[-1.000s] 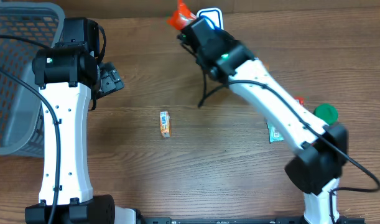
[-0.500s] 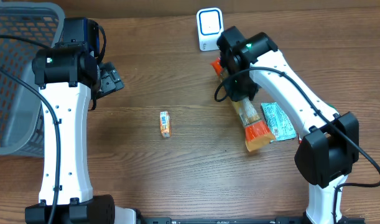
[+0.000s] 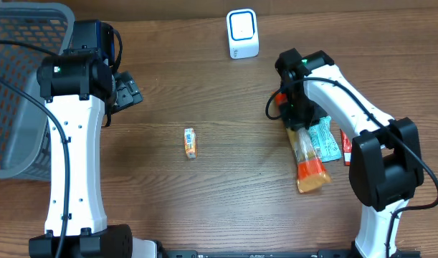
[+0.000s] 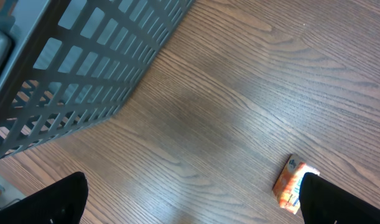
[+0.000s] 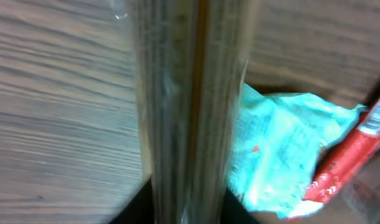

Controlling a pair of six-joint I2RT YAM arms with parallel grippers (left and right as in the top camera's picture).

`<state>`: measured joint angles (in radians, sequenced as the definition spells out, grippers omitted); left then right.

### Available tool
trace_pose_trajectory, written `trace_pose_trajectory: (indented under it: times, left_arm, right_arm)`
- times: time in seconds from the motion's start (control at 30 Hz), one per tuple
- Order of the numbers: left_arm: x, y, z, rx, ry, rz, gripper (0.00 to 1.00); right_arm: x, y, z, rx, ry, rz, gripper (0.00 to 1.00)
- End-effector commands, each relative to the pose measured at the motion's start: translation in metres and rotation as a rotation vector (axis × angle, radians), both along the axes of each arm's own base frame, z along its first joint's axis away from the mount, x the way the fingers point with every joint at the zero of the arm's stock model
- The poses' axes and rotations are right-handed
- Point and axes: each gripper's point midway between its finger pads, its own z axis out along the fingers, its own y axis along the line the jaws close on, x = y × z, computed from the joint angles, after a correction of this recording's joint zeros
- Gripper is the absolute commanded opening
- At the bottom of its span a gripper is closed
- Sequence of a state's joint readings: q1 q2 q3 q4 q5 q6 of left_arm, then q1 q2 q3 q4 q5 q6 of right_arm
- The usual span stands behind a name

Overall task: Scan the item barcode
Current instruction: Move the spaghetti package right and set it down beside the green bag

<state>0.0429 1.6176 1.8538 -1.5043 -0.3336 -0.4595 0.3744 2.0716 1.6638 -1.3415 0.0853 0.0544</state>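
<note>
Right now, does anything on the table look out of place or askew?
Nothing looks spilled or damaged. The long packet lies slanted, crowded against the teal packet and a red packet on the right side. A small orange box sits alone mid-table.

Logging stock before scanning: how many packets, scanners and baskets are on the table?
Packets: 4 (orange packet, long packet, teal packet, red packet)
Scanner: 1
Basket: 1
Total: 6
</note>
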Motion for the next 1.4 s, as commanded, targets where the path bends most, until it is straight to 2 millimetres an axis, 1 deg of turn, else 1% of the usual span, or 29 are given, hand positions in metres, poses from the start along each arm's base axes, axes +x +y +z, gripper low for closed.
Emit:
trace_pose_trajectory:
  times: [0.0,0.03,0.07,0.1,0.2,0.3,0.33,0.4,0.43,0.47,0.57,0.63,0.67,0.7,0.77,0.83,0.87,0.93,1.03,1.1,1.17,1.27,1.37]
  left_arm:
    - [0.000,0.003,0.000,0.017,0.009,-0.010,1.00]
    - [0.000,0.003,0.000,0.017,0.009,-0.010,1.00]
    - [0.000,0.003,0.000,0.017,0.009,-0.010,1.00]
    - [0.000,0.003,0.000,0.017,0.009,-0.010,0.99]
    - [0.000,0.003,0.000,0.017,0.009,-0.010,0.99]
    - [0.000,0.003,0.000,0.017,0.010,-0.010,1.00]
    - [0.000,0.003,0.000,0.017,0.009,-0.010,1.00]
    - [0.000,0.003,0.000,0.017,0.009,-0.010,1.00]
    - [0.000,0.003,0.000,0.017,0.009,-0.010,0.99]
    - [0.000,0.003,0.000,0.017,0.009,-0.010,1.00]
    - [0.000,0.003,0.000,0.017,0.010,-0.010,0.99]
    - [0.000,0.003,0.000,0.017,0.009,-0.010,1.00]
    - [0.000,0.003,0.000,0.017,0.009,-0.010,0.99]
    - [0.000,0.003,0.000,0.017,0.009,-0.010,1.00]
    - [0.000,0.003,0.000,0.017,0.009,-0.010,1.00]
    - [0.000,0.003,0.000,0.017,0.010,-0.010,1.00]
    - [0.000,0.003,0.000,0.017,0.010,-0.010,1.00]
    - [0.000,0.003,0.000,0.017,0.009,-0.010,1.00]
    - [0.000,0.003,0.000,0.017,0.009,-0.010,1.00]
    - [0.000,0.003,0.000,0.017,0.009,-0.010,1.00]
    - [0.000,0.003,0.000,0.017,0.009,-0.010,0.99]
    - [0.000,0.003,0.000,0.017,0.009,-0.010,1.00]
    - [0.000,0.003,0.000,0.017,0.009,-0.010,1.00]
  right_arm:
    - [0.008,-0.017,0.007,-0.046,-0.045,-0.022,0.55]
    - [0.010,-0.020,0.007,-0.054,-0.052,-0.026,0.55]
    - [0.012,-0.022,0.007,-0.055,-0.060,-0.031,0.59]
    - [0.013,-0.023,0.007,-0.052,-0.064,-0.036,0.65]
    - [0.016,-0.024,0.007,-0.050,-0.070,-0.042,0.72]
    - [0.019,-0.022,0.007,-0.039,-0.083,-0.043,0.72]
    - [0.019,-0.016,0.006,-0.012,-0.081,-0.044,0.72]
    - [0.017,0.005,0.005,0.097,-0.064,-0.046,0.72]
    - [0.015,0.023,0.005,0.187,-0.049,-0.045,0.72]
    - [0.014,0.037,0.007,0.258,-0.036,-0.044,0.72]
    - [0.008,0.092,0.021,0.533,0.010,-0.022,0.72]
    - [0.005,0.122,0.034,0.680,0.026,0.007,0.72]
    - [0.004,0.136,0.039,0.735,0.030,0.011,0.72]
    - [0.004,0.147,0.041,0.754,0.026,0.001,0.73]
    - [0.004,0.165,0.043,0.766,0.009,-0.008,0.76]
    - [0.002,0.185,0.046,0.787,-0.013,0.020,0.85]
    - [0.000,0.197,0.047,0.797,-0.028,0.035,1.00]
    - [-0.005,0.219,0.050,0.825,-0.050,0.075,1.00]
    - [-0.019,0.254,0.053,0.864,-0.074,0.149,1.00]
    - [-0.029,0.273,0.050,0.855,-0.104,0.202,1.00]
    - [-0.033,0.283,0.041,0.798,-0.154,0.233,1.00]
    - [-0.032,0.287,0.026,0.654,-0.269,0.262,1.00]
    - [-0.029,0.291,0.022,0.541,-0.389,0.268,1.00]
